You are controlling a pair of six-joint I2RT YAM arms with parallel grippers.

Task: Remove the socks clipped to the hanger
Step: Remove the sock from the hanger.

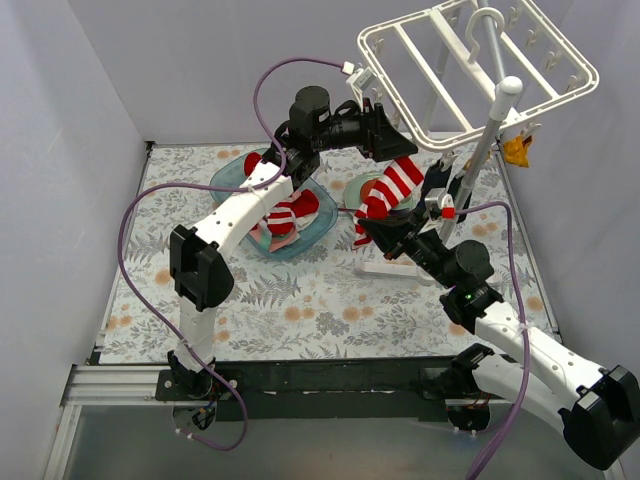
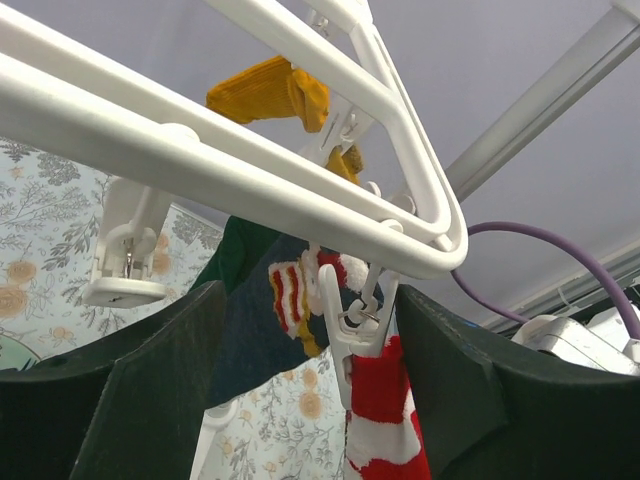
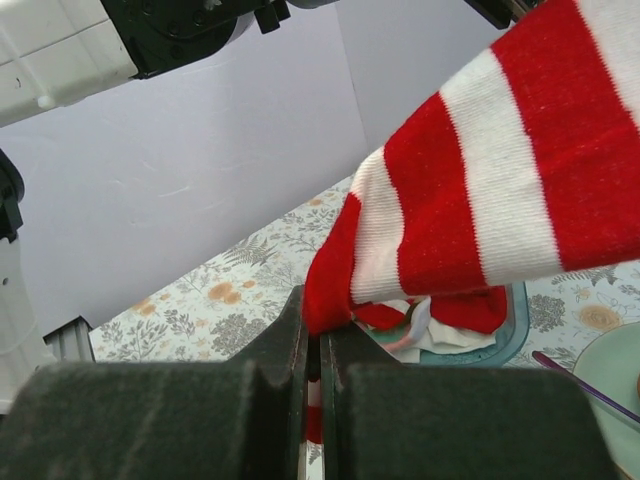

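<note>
The left gripper (image 2: 310, 300) has its jaws apart on either side of a clip (image 2: 352, 335) under the hanger (image 2: 230, 170) corner; the clip bites the top of the striped sock (image 2: 385, 420) and is hidden from above. The right gripper (image 3: 315, 330) is clamped on that sock's lower end, the tip hanging out past the pads. A yellow sock (image 2: 270, 90) hangs clipped farther along, a dark sock (image 2: 250, 330) shows only partly, and the left arm half covers the tub (image 1: 322, 232).

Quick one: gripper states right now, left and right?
Left gripper: open, either side of a clip on the hanger.
Right gripper: shut on the striped sock, at its lower end.
</note>
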